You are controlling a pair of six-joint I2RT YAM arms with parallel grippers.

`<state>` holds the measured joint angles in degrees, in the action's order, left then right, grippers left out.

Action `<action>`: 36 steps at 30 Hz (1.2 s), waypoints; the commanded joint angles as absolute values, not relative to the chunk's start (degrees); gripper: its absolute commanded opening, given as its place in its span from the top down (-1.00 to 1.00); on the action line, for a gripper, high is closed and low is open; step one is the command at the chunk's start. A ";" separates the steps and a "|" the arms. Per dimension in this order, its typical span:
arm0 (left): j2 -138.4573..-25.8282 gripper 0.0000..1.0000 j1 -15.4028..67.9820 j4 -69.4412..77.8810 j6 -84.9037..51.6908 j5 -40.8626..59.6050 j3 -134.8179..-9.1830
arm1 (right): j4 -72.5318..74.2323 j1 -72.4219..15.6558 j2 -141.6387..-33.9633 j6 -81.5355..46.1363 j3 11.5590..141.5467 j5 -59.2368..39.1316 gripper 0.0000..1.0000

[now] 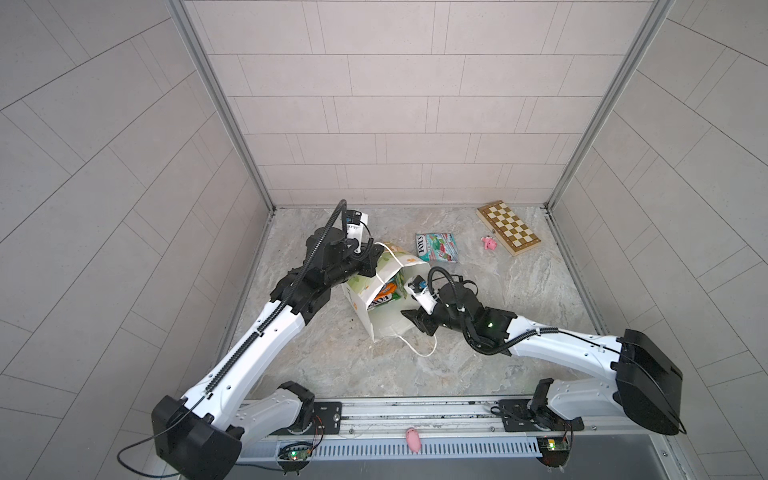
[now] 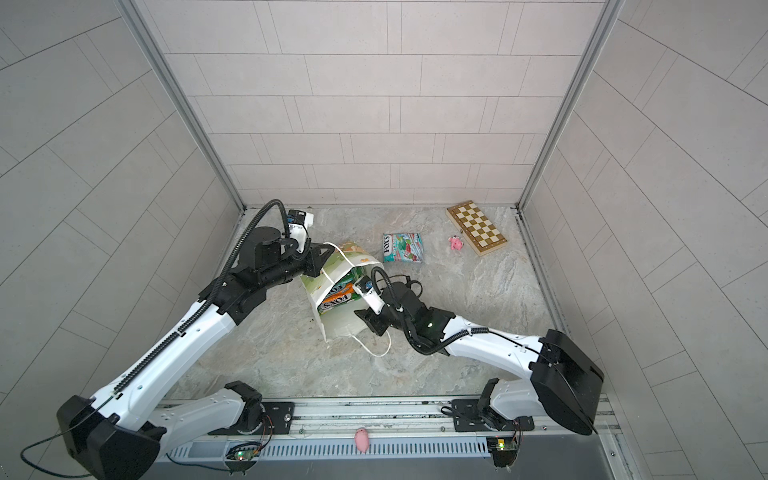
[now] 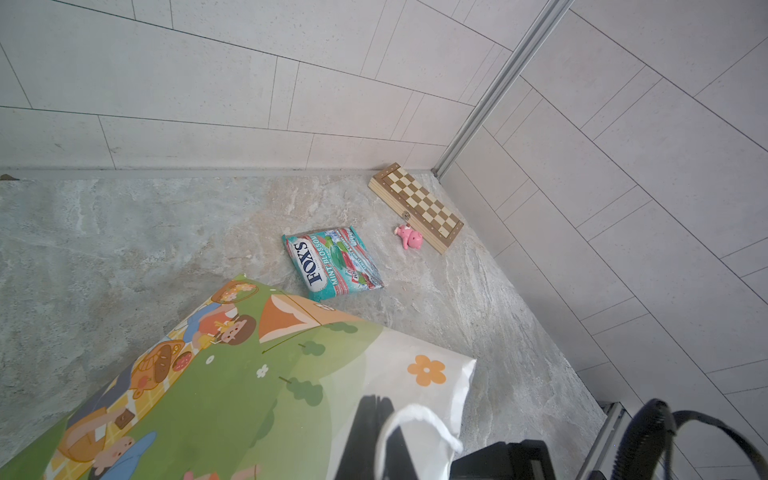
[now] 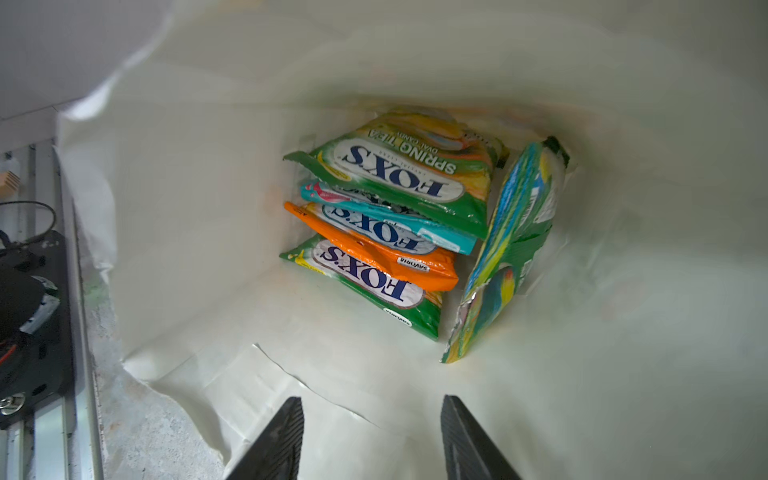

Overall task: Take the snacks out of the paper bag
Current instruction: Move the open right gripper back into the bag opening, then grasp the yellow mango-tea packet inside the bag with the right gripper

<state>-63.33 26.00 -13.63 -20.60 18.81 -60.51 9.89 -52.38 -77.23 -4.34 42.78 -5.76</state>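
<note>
White paper bag [image 3: 291,365], picnic print from left wrist, stacked snacks [image 4: 395,224] from right

- "FOX'S MINT BLOSSOM" on the teal packet [image 3: 332,262].
- "FOX'S SPRING TEA OVAL CANDY" on the top green packet [image 4: 415,174] in the paper bag [image 4: 187,208].
- "SAVORIA" on the orange packet [image 4: 432,274].

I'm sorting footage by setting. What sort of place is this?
Probably a robot test booth, not a home: tile-print wall panels held in aluminium posts, two arms bolted to a metal rail at the front, and a marble-look tabletop scattered with props like a folded chessboard.
</note>
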 commanded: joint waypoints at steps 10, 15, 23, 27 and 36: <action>-62.23 1.00 25.66 -11.58 -20.83 20.37 -61.09 | 14.94 -53.56 -90.86 -4.44 50.54 11.06 0.14; -61.87 1.00 25.62 -11.11 -20.96 20.75 -61.03 | 16.02 -53.60 -95.08 -4.34 52.74 13.33 0.24; -61.05 1.00 25.58 -10.79 -20.75 20.40 -60.73 | 16.41 -53.57 -98.60 -4.23 54.51 18.19 0.38; -60.91 1.00 25.58 -10.70 -20.74 20.53 -60.64 | 18.05 -53.54 -100.12 -3.35 55.08 20.59 0.44; -60.59 1.00 25.58 -10.55 -20.55 20.66 -60.60 | 18.69 -53.32 -103.69 -2.29 57.84 24.40 0.43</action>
<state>-62.11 25.89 -12.32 -20.93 20.36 -60.51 17.41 -53.34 -102.61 -3.16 56.45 21.74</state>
